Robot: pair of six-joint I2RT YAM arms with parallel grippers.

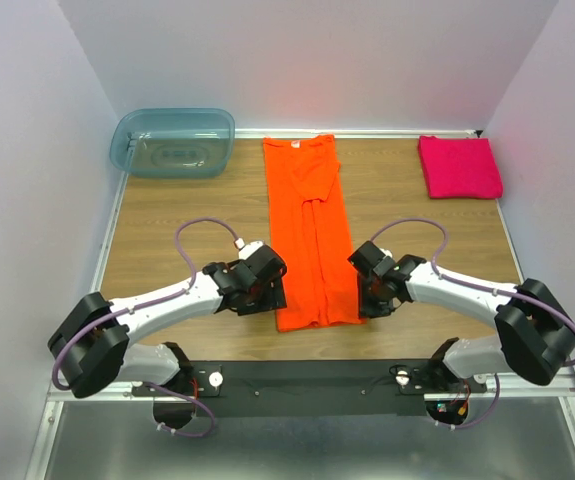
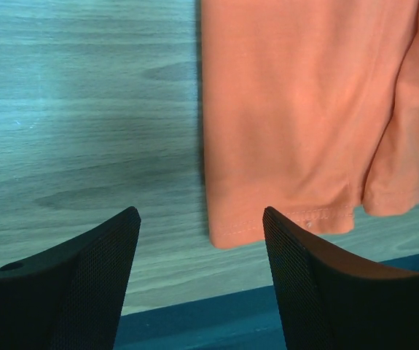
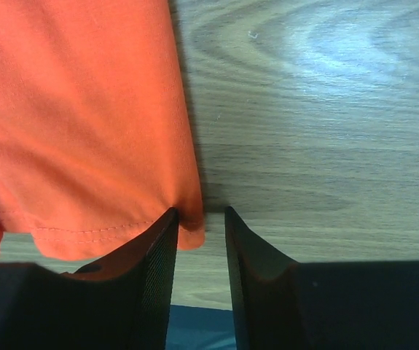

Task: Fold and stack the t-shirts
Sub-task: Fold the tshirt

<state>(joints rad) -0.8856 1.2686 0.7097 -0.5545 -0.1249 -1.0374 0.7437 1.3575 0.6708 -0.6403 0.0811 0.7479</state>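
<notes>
Left jaws spread wide, hem corner of orange shirt (image 2: 296, 109) just ahead. Right jaws narrowly apart, other hem corner at their mouth, unpinched.

Right wrist: the orange t-shirt (image 3: 85, 124) runs off the top and left edges; the right jaws don't pinch its hem corner yet.

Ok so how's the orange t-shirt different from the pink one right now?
The orange t-shirt is a long narrow strip mid-table; the pink t-shirt is a compact square at the far right corner. The left gripper and right gripper sit at the orange one's near corners; nothing is near the pink one. Both lie flat.
</notes>
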